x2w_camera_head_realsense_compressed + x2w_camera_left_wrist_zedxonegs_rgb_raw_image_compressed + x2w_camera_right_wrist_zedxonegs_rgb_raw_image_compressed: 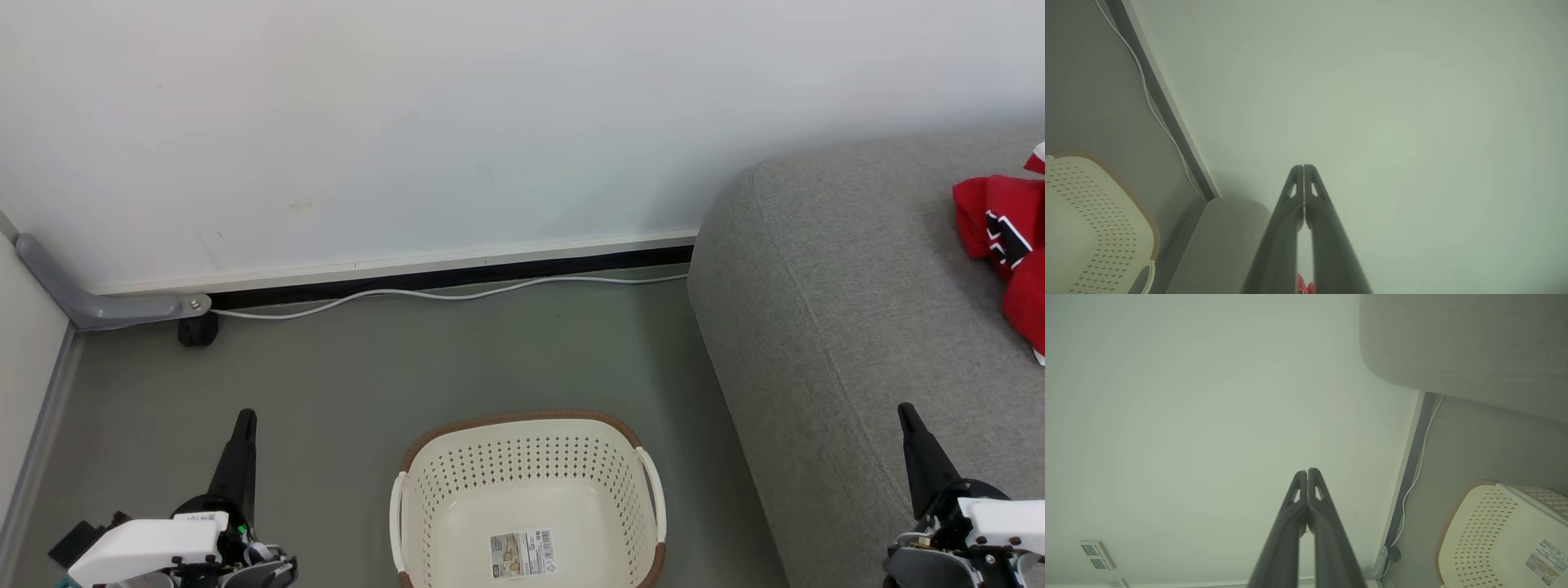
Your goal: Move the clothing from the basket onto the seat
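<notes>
- laundry basket [522, 461]: oval, cream-white, perforated, with a brown woven-look rim and white side handles; it is stood on the grey floor [343, 384] at the lower centre of the head view, near the rounded end of the sofa but apart from it; a label sticker [522, 554] is seen on its inner bottom
- clothing [1000, 237]: bright red, soft, with white trim and a black-and-white patch; it is laid crumpled on top of the sofa at the right edge of the head view, partly cut off by the frame and well apart from the laundry basket
- sofa [816, 286]: large, grey, woven fabric, with rounded edges and a visible seam; it is set against the wall [408, 122]
- left gripper [243, 420]: seen at the lower left of the head view, over the floor to the left of the laundry basket; in the left wrist view it is clenched, fingertip pressed against fingertip
- right gripper [906, 412]: seen at the lower right of the head view, in front of the sofa's grey fabric; in the right wrist view it is likewise clenched, tip against tip
- cable [449, 292]: white, laid along the foot of the wall between a grey bracket [90, 298] and the sofa
</notes>
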{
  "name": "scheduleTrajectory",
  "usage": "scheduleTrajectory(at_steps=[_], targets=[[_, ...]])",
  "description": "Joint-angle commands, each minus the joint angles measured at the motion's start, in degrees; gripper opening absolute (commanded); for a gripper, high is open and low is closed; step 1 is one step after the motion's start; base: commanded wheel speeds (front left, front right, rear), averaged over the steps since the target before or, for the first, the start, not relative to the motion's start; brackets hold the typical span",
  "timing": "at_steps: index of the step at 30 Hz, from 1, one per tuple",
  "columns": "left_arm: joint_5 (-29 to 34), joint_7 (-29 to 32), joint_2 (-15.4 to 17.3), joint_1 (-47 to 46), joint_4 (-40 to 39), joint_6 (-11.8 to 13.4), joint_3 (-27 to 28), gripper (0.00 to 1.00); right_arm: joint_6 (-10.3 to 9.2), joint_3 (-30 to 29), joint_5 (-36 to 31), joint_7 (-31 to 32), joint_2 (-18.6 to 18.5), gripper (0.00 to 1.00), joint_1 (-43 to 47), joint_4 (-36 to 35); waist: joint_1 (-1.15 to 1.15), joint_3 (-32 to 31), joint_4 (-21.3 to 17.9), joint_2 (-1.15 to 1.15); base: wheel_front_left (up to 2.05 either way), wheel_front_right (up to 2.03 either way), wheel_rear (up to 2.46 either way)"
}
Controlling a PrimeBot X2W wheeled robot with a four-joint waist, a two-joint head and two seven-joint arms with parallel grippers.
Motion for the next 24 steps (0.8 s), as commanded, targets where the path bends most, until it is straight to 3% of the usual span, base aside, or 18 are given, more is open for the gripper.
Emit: scheduleTrajectory(at_steps=[1, 24], targets=[[-0.3, 0.4, 0.9, -3.3, -1.3, -0.5, 1.9, 0.0, 0.09, 1.0, 0.7, 0.5, -0.6, 0.0, -2.1, -1.8, 0.0, 0.0, 0.0, 0.0, 0.0, 0.0, 0.0], [-0.3, 0.4, 0.9, -3.2, -1.3, -0.5, 1.9, 0.0, 0.09, 1.0, 0.7, 0.5, -0.6, 0.0, -2.1, -1.8, 0.0, 0.0, 0.0, 0.0, 0.0, 0.0, 0.0]])
